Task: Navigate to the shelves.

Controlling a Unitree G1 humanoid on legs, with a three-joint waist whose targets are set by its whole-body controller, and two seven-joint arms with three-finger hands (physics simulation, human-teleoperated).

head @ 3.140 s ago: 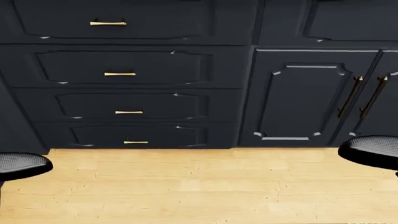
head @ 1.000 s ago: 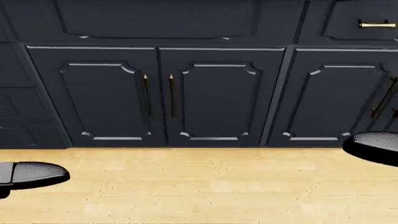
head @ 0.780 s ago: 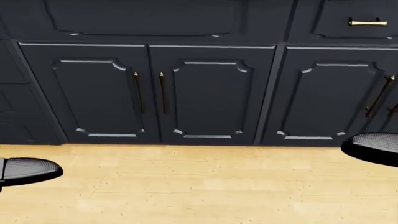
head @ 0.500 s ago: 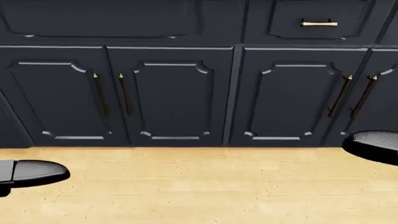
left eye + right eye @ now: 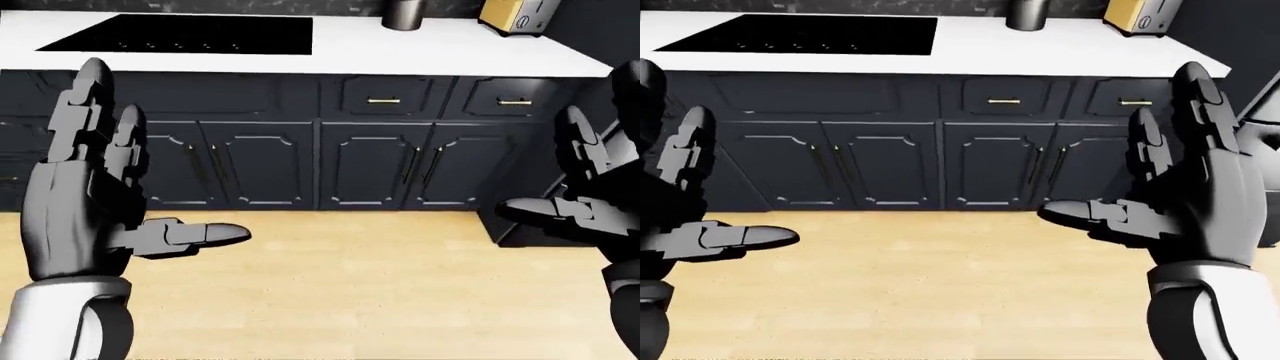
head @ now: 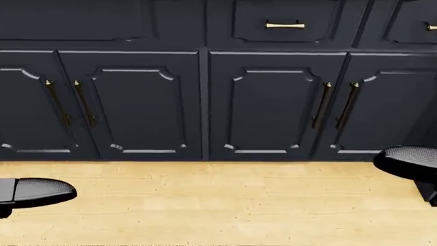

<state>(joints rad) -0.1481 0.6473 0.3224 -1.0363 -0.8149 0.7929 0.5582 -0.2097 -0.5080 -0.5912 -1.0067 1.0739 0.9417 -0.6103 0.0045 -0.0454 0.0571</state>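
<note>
No shelves show in any view. My left hand (image 5: 130,202) is raised at the left of the left-eye view, fingers spread and empty. My right hand (image 5: 1150,187) is raised at the right of the right-eye view, fingers spread and empty. Both hang over the wooden floor (image 5: 350,285), short of a run of dark cabinets (image 6: 266,107). In the head view only the hands' dark tips show at the left edge (image 6: 37,190) and the right edge (image 6: 408,160).
A white counter (image 5: 400,52) tops the cabinets, with a black cooktop (image 5: 190,34) at its left, a dark canister (image 5: 404,13) and a yellow toaster (image 5: 518,15) at its right. Brass handles (image 6: 284,24) mark the drawers. A dark cabinet side (image 5: 600,150) juts out at the right.
The whole picture has slid leftward: the camera has moved right along the cabinets. The drawer stack left the view; double doors and a brass-handled drawer came in. Both hands keep their pose.
</note>
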